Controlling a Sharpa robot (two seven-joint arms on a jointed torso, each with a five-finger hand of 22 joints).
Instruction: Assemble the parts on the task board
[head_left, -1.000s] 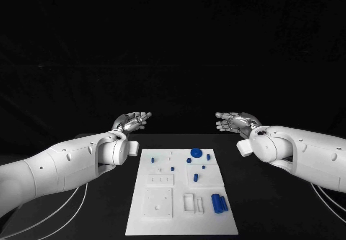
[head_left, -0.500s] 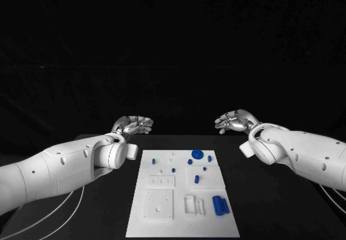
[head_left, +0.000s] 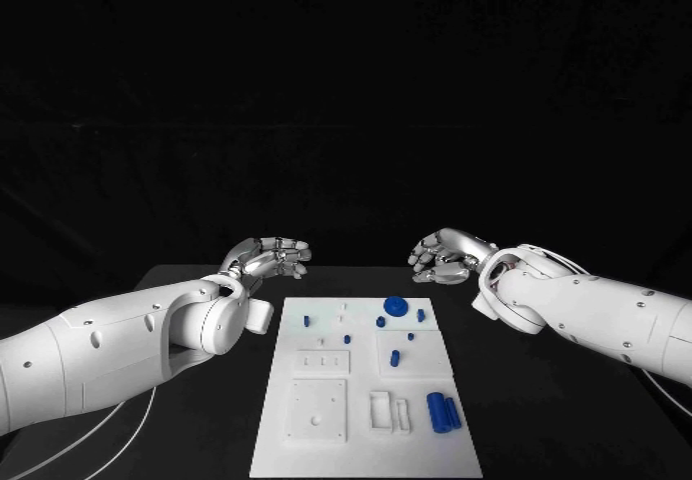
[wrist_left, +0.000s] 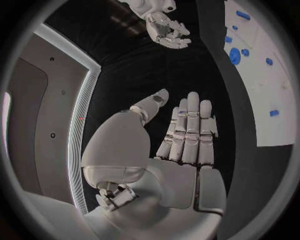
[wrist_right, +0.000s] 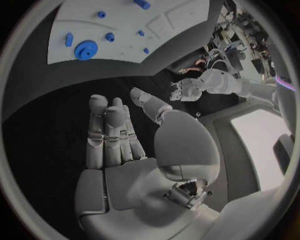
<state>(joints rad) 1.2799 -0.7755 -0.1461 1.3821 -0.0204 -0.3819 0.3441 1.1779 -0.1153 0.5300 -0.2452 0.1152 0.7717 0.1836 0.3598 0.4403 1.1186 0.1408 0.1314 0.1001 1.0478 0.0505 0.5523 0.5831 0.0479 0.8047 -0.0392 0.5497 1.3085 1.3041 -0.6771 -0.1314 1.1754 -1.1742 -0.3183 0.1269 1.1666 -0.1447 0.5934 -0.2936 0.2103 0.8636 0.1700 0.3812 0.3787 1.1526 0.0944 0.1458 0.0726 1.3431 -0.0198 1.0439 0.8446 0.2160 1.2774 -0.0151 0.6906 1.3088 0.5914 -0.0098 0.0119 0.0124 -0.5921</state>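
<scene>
Both hands hover beyond the task board (head_left: 289, 450): left hand (head_left: 268, 257) and right hand (head_left: 441, 254) curled, empty. The blue gear (head_left: 395, 304) looks light, rigid—pinch its rim.

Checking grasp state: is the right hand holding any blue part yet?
No, the right hand holds nothing, and the blue parts lie on the task board.

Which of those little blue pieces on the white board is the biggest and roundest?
The blue disc at the far end of the task board, on the right robot hand's side. It is wide and round; the others are slim pegs and cylinders.
</scene>
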